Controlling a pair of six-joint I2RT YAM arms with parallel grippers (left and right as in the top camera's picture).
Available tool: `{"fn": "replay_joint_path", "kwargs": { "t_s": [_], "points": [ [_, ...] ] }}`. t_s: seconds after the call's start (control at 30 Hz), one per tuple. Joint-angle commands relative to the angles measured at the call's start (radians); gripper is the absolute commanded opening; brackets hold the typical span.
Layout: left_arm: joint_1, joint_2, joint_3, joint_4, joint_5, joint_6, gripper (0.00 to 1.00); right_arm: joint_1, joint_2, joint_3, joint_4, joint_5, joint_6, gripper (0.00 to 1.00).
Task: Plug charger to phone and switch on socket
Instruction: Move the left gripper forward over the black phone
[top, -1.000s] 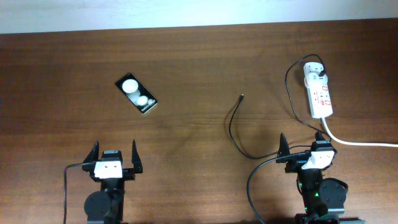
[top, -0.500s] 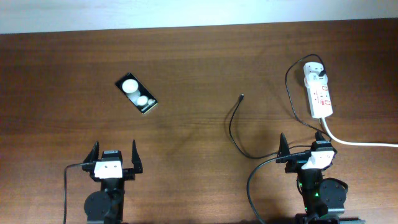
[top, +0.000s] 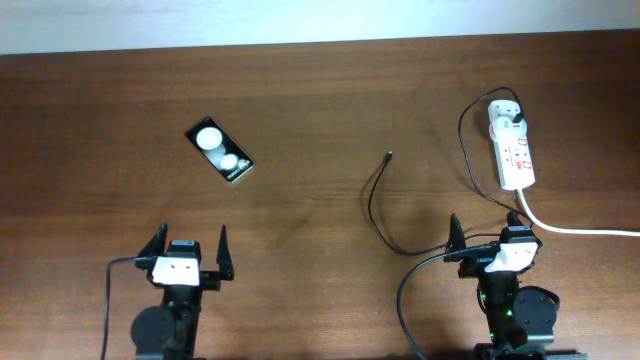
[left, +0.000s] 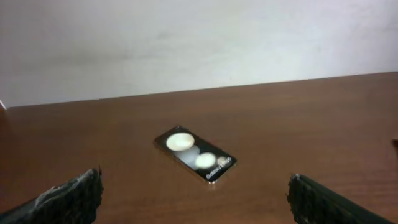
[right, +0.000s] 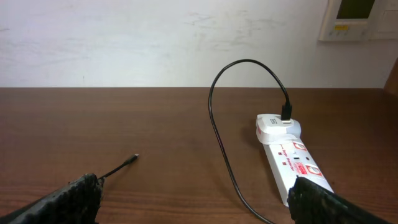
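Note:
The black phone (top: 219, 151) with two white round spots lies tilted on the table at the left; it also shows in the left wrist view (left: 196, 154). The thin black charger cable (top: 375, 205) runs from its free plug tip (top: 389, 155) round to a black plug in the far end of the white socket strip (top: 511, 146). The right wrist view shows the tip (right: 132, 159), the cable (right: 219, 134) and the strip (right: 290, 155). My left gripper (top: 187, 258) is open and empty near the front edge, well short of the phone. My right gripper (top: 487, 244) is open and empty, just short of the strip.
The strip's thick white cord (top: 575, 229) runs off to the right edge. The wooden table (top: 320, 100) ends at a white wall at the back. A white wall panel (right: 357, 18) hangs at the upper right of the right wrist view. Robot base wires (top: 405, 300) lie by the front edge.
My left gripper's fingers have stayed wide open and it has shifted slightly forward. The right arm, phone, cable and strip have not moved.

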Motion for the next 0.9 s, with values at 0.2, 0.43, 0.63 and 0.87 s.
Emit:
{"fn": "replay_joint_path", "kwargs": {
  "t_s": [0.2, 0.43, 0.63, 0.87],
  "points": [
    [-0.001, 0.546, 0.517, -0.232, 0.017, -0.013, 0.99, 0.012, -0.01, -0.01, 0.002, 0.009, -0.004, 0.99],
    [-0.002, 1.04, 1.124, -0.75, 0.019, -0.058, 0.99, 0.012, -0.01, -0.01, 0.002, 0.009, -0.004, 0.98],
    [-0.002, 1.252, 1.353, -0.956, 0.201, -0.058, 0.99, 0.012, -0.01, -0.01, 0.002, 0.009, -0.004, 0.99],
    [-0.002, 1.277, 1.383, -0.967, -0.012, -0.371, 0.99, 0.012, -0.01, -0.01, 0.002, 0.009, -0.004, 0.99]
  ]
}}
